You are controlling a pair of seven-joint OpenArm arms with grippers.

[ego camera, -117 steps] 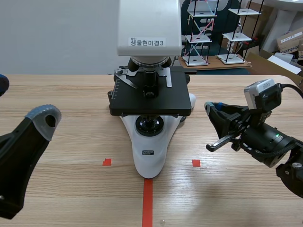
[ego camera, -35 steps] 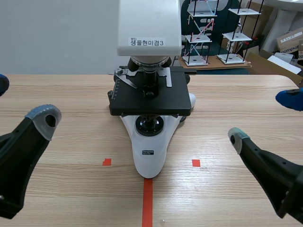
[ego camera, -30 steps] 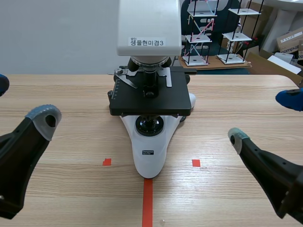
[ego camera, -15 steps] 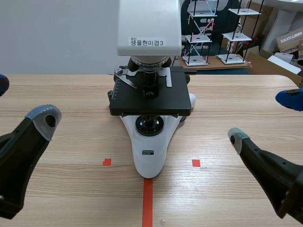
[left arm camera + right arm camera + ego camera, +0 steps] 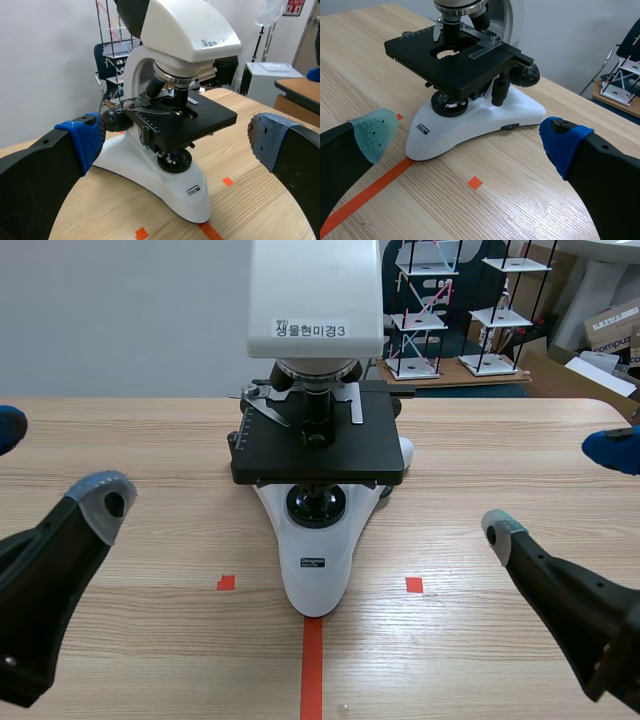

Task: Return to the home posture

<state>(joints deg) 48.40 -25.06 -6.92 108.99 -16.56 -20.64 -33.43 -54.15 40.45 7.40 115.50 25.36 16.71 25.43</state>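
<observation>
Glossy white plastic microscope [image 5: 318, 585], matt black stage [image 5: 320, 455], grainy wooden table [image 5: 150, 455]

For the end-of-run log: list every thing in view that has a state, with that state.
microscope: upright on the table, touched by neither gripper.
left gripper: open, empty, low beside the microscope.
right gripper: open, empty, low on the microscope's other side.

black arms [image 5: 40, 590], blue, grey-green pads [image 5: 372, 132]
</observation>
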